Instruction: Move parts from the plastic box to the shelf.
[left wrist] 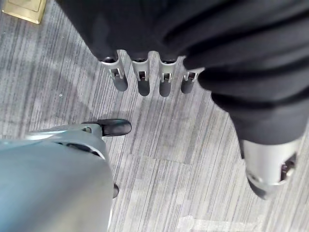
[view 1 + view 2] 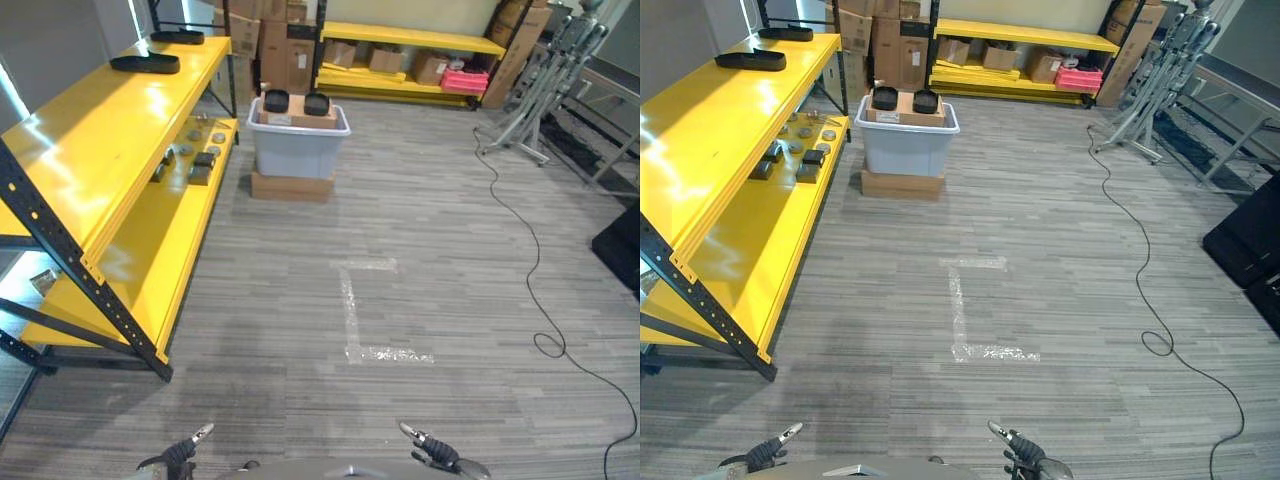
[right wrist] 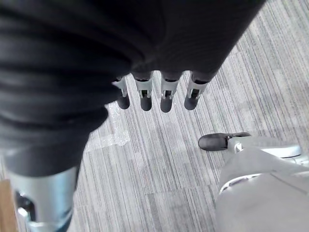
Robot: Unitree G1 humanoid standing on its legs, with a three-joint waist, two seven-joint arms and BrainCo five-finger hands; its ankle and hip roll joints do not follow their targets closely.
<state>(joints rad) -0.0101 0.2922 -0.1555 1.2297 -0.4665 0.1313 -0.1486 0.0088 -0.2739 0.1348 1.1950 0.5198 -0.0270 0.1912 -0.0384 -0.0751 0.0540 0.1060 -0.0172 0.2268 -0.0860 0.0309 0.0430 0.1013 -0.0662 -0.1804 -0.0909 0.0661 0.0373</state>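
Grey plastic box [image 2: 297,148] sits far, right of the yellow shelf [image 2: 110,150]; left hand [image 1: 145,79] and right hand [image 3: 159,94] hang spread, empty

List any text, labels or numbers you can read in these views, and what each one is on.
No text is readable.
Cardboard box in the plastic box: a pale label, too small to read.
Stacked cartons at the back: print too blurred to read.
Yellow shelf, its parts and the left hand and right hand: no marking visible.
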